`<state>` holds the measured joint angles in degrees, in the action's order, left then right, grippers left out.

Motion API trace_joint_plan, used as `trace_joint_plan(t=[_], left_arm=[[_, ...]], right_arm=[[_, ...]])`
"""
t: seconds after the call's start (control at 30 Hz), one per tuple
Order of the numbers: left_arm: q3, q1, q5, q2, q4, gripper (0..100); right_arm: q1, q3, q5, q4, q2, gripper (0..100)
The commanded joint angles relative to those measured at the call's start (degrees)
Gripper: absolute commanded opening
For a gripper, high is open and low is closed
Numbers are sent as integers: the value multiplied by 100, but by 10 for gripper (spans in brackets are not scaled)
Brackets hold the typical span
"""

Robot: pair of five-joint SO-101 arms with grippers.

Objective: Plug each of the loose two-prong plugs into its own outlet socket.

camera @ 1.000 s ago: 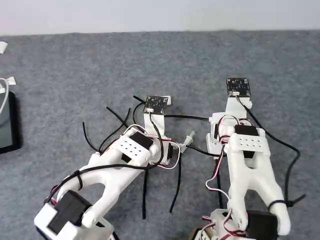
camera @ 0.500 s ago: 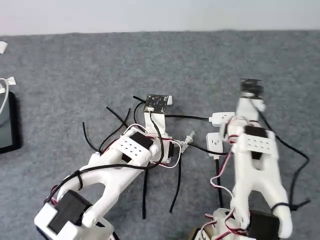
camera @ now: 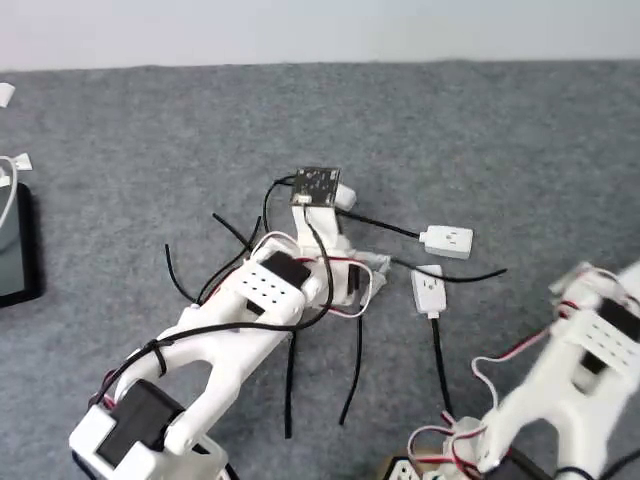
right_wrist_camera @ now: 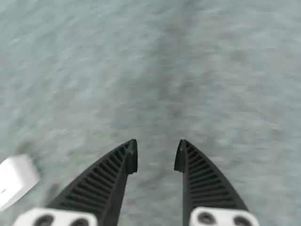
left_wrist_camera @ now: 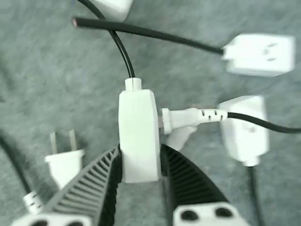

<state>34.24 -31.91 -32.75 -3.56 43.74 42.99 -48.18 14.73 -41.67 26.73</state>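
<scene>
My left hand clamps socket, one plug seated. Loose plug on table just beside it, prongs along my fingers. Right hand open, empty, well right.

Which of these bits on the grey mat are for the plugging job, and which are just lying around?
For the job: socket held in left gripper; plug against it; loose two-prong plug; two free sockets.
Lying about: black device, white cable, white scrap, off to one side.
</scene>
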Motion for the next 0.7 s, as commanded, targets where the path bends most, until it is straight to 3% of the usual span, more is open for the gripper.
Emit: trace_joint_plan(t=[0.0,0.33,0.5,0.67], left_arm=[[-646,-404,237,-97,97,12],[-2615,-1873,387,290,791,12],[-4136,-2523,589,1732,1196,12],[-6176,-2585,677,3525,1697,12]], right_arm=[[892,62,-378,233,-31,136],[3327,88,-1152,1578,-145,136],[3345,-26,-1996,1569,-171,136],[3345,-88,-1996,1543,-171,136]])
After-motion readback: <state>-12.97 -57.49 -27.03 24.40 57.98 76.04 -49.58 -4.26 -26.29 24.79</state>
